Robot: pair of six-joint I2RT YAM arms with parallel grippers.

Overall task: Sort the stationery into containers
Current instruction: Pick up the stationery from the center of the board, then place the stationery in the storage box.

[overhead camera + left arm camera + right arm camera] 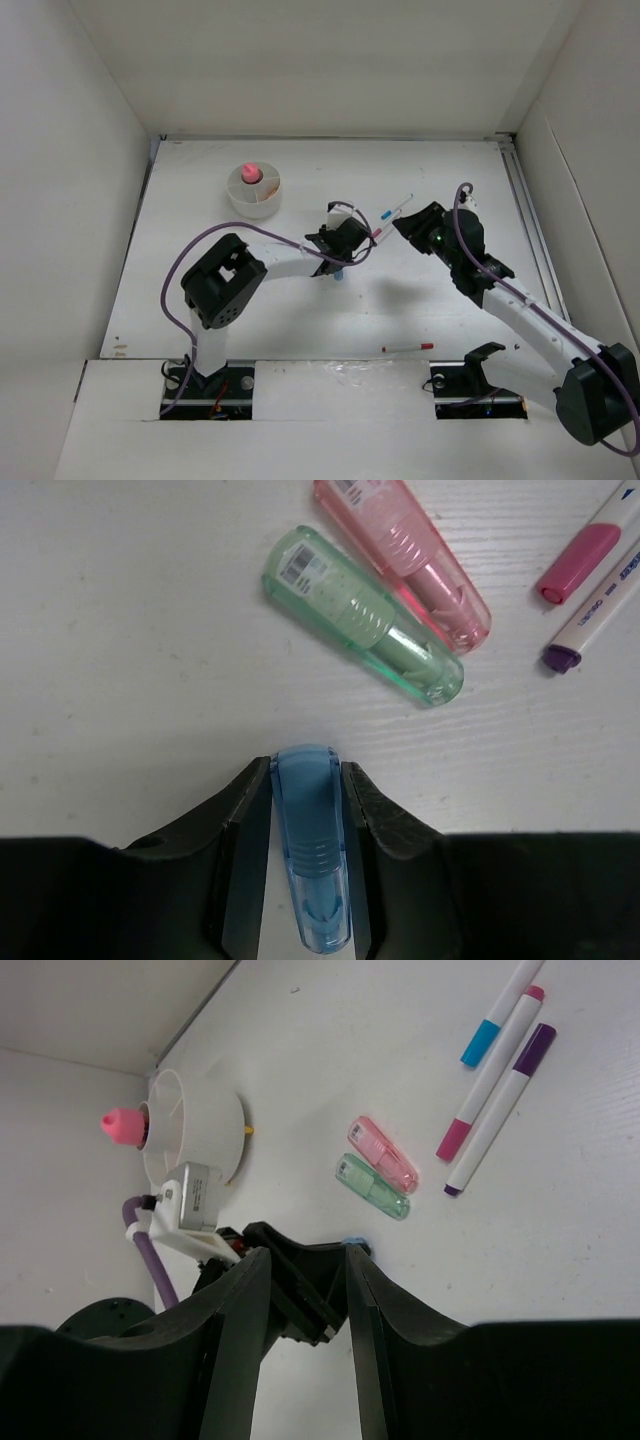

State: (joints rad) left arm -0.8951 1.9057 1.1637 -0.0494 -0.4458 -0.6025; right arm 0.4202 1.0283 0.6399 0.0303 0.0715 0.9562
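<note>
left end effector (305, 776): closed on a blue block (311, 860), jaws pressed against both its long sides. i cannot tell whether it is clear of the table (120, 660).
right end effector (300, 1360): fingers only partly open with nothing between them, hanging just across from the left one over the middle of the table.
white cup (252, 209): at the far left of the table, well apart from both arms. a pink cylinder (251, 173) stands upright in one compartment, the only item i can see inside.
loose near the grasp: green block (365, 615) and pink block (405, 560) lie side by side, touching or nearly so. three pens (490, 1070), capped blue, pink and purple, lie just beyond them.
loose by the arm bases: red-capped pen (408, 347), alone near the front edge.
progress: early, as i judge it. one piece is stowed, one is in hand and six are waiting.
next: i would carry the blue block across to the cup and release it over a free compartment.
</note>
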